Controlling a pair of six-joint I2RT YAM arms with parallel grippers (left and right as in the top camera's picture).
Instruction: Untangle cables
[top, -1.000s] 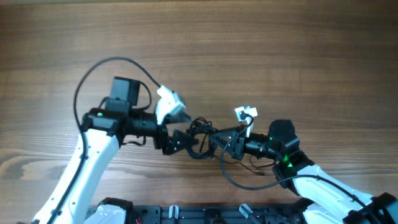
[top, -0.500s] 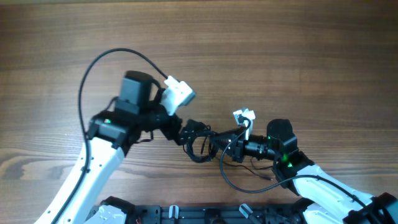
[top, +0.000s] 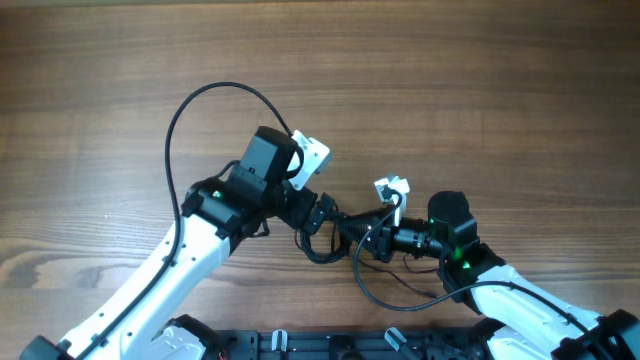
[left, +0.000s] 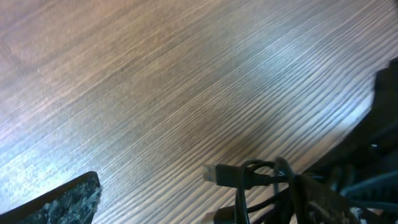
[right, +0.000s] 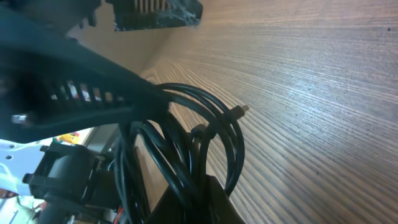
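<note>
The cables (top: 322, 240) hang bundled in dark loops near the middle of the table (top: 480, 80), between the two arms. A plug (left: 217, 173) sticks out of the bundle. The right gripper (top: 368, 238) is clamped on the loops from the right side. The left gripper (top: 316, 212) hovers just beside them, its fingers (left: 65, 200) spread wide, holding nothing.

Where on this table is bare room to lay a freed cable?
The far strip of the table beyond the left arm and right arm is bare, also the side outside the left arm. The middle is crowded: the left tool and right tool meet at the cables.
</note>
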